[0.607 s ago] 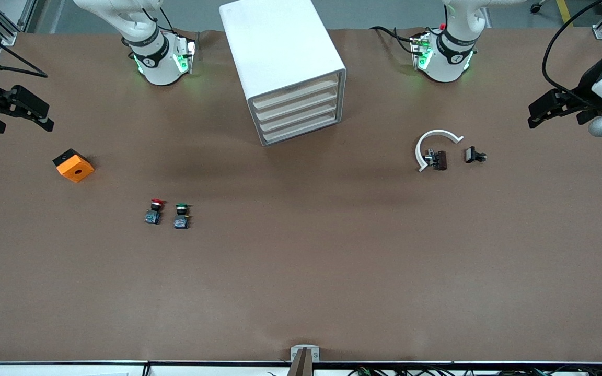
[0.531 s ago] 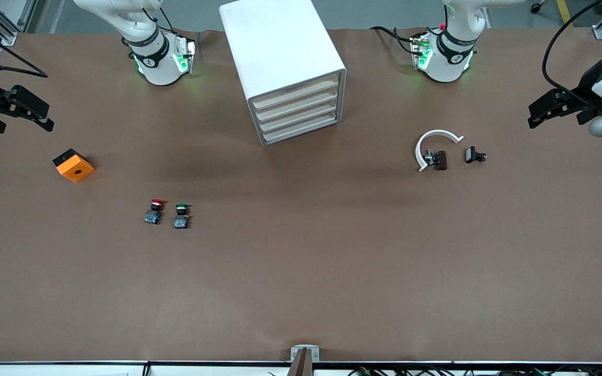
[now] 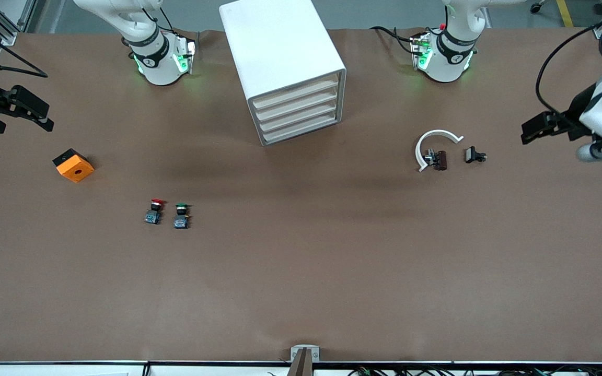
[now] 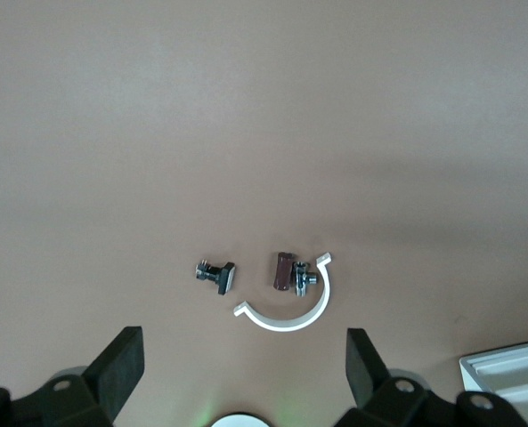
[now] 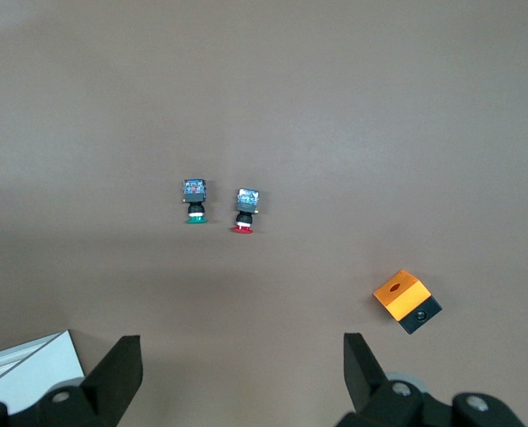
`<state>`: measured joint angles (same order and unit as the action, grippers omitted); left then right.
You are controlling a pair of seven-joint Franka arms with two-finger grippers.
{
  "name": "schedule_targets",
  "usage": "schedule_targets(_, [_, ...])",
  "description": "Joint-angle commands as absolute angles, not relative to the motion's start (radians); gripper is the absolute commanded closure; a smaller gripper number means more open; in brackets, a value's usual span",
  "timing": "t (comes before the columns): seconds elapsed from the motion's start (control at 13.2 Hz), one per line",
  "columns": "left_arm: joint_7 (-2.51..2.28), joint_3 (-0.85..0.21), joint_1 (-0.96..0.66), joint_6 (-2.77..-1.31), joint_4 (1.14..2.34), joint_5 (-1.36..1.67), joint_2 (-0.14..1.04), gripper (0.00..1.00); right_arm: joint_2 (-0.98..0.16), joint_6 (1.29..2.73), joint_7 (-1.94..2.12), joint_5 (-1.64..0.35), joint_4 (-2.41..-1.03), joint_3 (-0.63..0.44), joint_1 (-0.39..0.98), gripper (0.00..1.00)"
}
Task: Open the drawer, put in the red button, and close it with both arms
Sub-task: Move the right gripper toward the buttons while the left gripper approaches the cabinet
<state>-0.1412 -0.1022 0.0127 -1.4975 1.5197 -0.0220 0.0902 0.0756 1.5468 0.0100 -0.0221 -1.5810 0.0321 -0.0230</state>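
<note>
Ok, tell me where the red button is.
The red button lies on the table toward the right arm's end, beside the green-capped switch, nearer the front camera than the orange block.

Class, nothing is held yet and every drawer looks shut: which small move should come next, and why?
Probably the left pincer, open and up over the table's edge at its own end, should travel toward the cabinet to reach a drawer. All four fronts sit flush, so the red button has nowhere to go. The right pincer waits, open.
</note>
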Motion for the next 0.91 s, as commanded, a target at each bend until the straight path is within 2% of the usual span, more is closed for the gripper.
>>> schedule_targets(0.0, [-0.133, -0.109, 0.003, -1.555, 1.477, -0.008, 0.176, 0.00, 0.063, 1.543, 0.009, -0.008, -1.566, 0.031, -0.009, 0.00])
schedule_targets(0.3, [-0.205, -0.112, -0.003, -1.638, 1.480, 0.080, 0.302, 0.00, 0.028, 1.546, 0.006, 0.018, -1.565, 0.031, 0.026, 0.00])
schedule_targets(0.68, [-0.472, -0.115, -0.066, -1.675, 1.477, 0.086, 0.435, 0.00, -0.012, 1.548, 0.000, 0.049, -1.562, 0.029, 0.058, 0.00])
schedule_targets(0.83, [-0.575, -0.115, -0.093, -1.699, 1.476, 0.123, 0.489, 0.00, -0.031, 1.593, 0.000, 0.040, -1.563, 0.029, 0.060, 0.00])
